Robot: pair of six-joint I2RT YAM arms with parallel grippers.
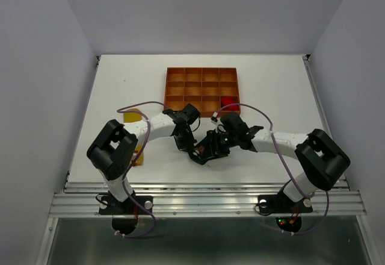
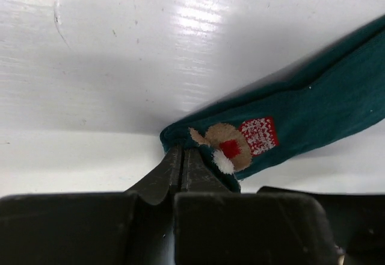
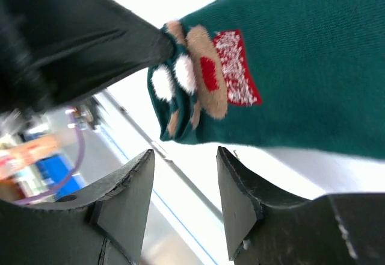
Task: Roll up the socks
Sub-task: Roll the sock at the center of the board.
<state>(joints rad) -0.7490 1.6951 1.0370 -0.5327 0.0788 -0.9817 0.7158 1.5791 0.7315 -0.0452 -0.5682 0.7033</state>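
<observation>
Top view: both arms reach in and meet at frame centre, left gripper (image 1: 194, 152) and right gripper (image 1: 209, 149) nose to nose low over the white table (image 1: 271, 90). It's too dark and small there to read the jaws or pick out what's between them. Orange-brown tray (image 1: 202, 69) sits upper centre, with the red sock (image 1: 228, 102) in its lower-right compartment. Yellow sock (image 1: 132, 116) lies on the table left of centre, beside the left arm.

Left wrist view: left gripper (image 2: 181, 156) jaws pressed together, pinching the edge of the teal sock (image 2: 319, 108) at its lower-left tip. Sock runs from frame centre up to the right edge, over the table (image 2: 120, 54). Cartoon patch (image 2: 237, 144) sits just right of the pinch point.

Right wrist view: right gripper (image 3: 183, 187) jaws spread, nothing between them. Teal sock (image 3: 313, 66) fills the upper right, its tip just above the gap. Left gripper (image 3: 159, 45) comes in dark from the upper left, tip clamped on the sock edge beside the cartoon patch (image 3: 210, 72).
</observation>
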